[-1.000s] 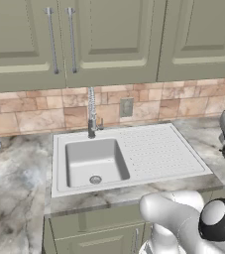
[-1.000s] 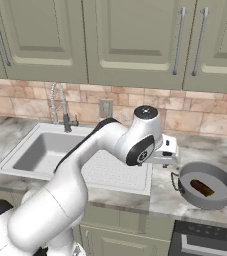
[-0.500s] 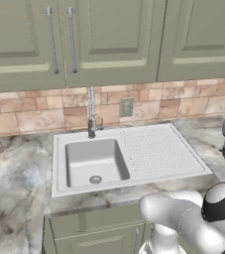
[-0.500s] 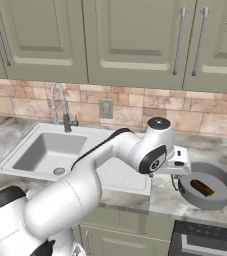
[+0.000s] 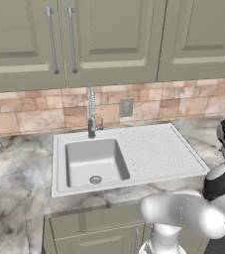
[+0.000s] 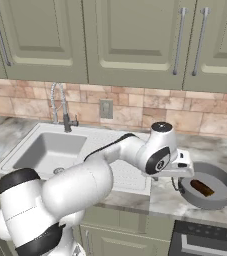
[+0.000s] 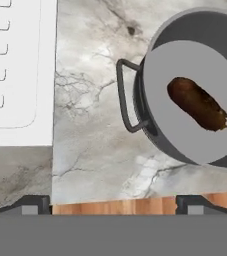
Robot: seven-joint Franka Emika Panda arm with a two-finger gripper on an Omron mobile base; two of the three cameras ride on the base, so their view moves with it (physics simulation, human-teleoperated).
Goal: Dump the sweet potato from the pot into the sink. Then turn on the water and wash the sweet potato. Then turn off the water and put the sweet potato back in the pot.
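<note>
Gripper: the gripper (image 7: pixel 113 202) is hanging over the marble counter (image 7: pixel 92 100) with its fingers spread wide, pinching nothing; in the hand view its two dark tips are rising at the bottom edge, well apart.
Why it is there: judging from the task, the hand is lining up on the pot's handle (image 7: pixel 126 95), which is lying above the gap between the tips, so the pot can be carried and tipped.
Arm: in the right base view the arm is reaching right, past the drainboard (image 6: pixel 120 170), with the hand hovering just beside the pot's near rim.
Pot: the pot (image 6: pixel 207 187) is sitting upright on the counter to the right of the sink unit, apart from it; its wire loop handle is pointing toward the drainboard.
Pot contents: the sweet potato (image 7: pixel 197 104) is lying loose on the pale grey pot floor, slantwise, off centre; nothing else is in there.
Sink: the sink (image 5: pixel 95 161) is holding only its round drain; no water is running from the faucet (image 5: pixel 91 113).
Task stage: seemingly the first step, the dump, is not yet done.
</note>
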